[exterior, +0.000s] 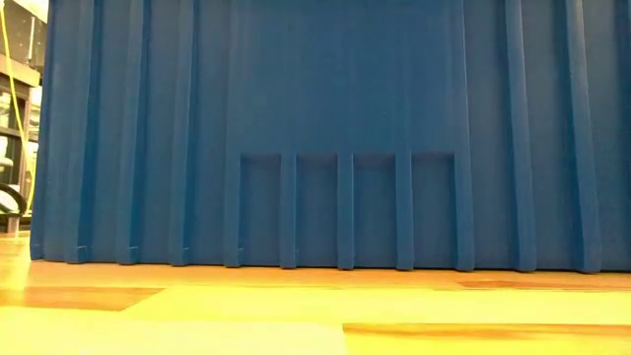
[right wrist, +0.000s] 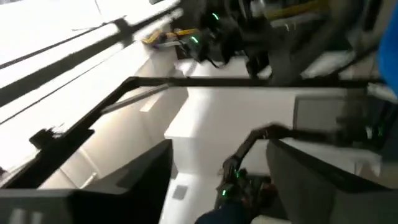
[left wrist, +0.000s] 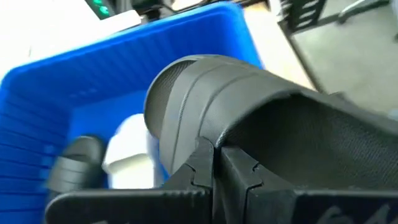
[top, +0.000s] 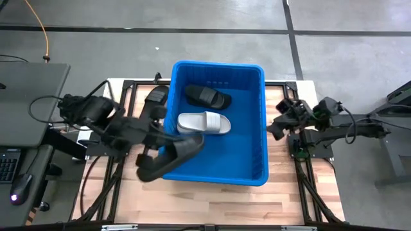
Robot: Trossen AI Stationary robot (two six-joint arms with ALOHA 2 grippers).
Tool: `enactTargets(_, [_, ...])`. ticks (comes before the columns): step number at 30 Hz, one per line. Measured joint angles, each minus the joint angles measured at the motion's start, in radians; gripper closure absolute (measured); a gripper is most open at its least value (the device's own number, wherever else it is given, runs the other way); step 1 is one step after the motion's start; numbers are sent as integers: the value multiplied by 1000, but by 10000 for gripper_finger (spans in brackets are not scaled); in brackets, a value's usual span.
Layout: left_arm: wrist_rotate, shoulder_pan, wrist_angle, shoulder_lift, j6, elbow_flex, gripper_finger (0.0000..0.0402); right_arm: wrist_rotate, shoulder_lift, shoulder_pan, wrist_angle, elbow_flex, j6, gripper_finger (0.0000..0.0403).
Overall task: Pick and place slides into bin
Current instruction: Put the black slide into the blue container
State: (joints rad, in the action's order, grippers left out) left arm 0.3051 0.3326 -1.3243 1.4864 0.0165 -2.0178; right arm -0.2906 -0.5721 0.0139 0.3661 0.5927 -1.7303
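The blue bin stands mid-table, and its ribbed wall fills the low view. On the bin's floor lie a black slide and a white slide. My left gripper is shut on another black slide over the bin's near-left wall. A dark slide-like shape lies outside the bin's left wall. My right gripper stands open beside the bin's right wall, tipped upward, with nothing between its fingers. My left gripper pinches the black slide's side edge between its two fingers, where the wide strap meets the textured sole. The fingers come from the table's left, slanting down. The slide is lifted clear, over the bin's near-left wall.
Bare wooden table lies in front of the bin and to its right. A desk with a keyboard and mouse stands off the table's left side. Cables run around both arm bases.
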Motion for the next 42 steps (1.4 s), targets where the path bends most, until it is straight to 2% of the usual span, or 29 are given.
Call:
enactTargets(6, [21, -101, 2, 13, -161, 0, 401, -85, -107, 0, 9, 43, -87, 107])
enactTargets(12, [84, -167, 68, 24, -289, 0, 401, -105, -194, -1, 13, 66, -111, 105])
enactTargets(21, [5, -178, 236, 73, -474, 0, 401, -129, -343, -28, 19, 67, -159, 105])
enactTargets(27, [-10, -183, 240, 119, -497, 0, 401, -167, -410, -51, 92, 69, -201, 105])
enactTargets(33, [-51, -183, 326, 147, -537, -2, 401, -183, -467, -67, 128, 67, -219, 107])
enactTargets(42, [-92, -183, 303, 162, -544, 0, 401, -182, -495, -67, 201, 68, -228, 111])
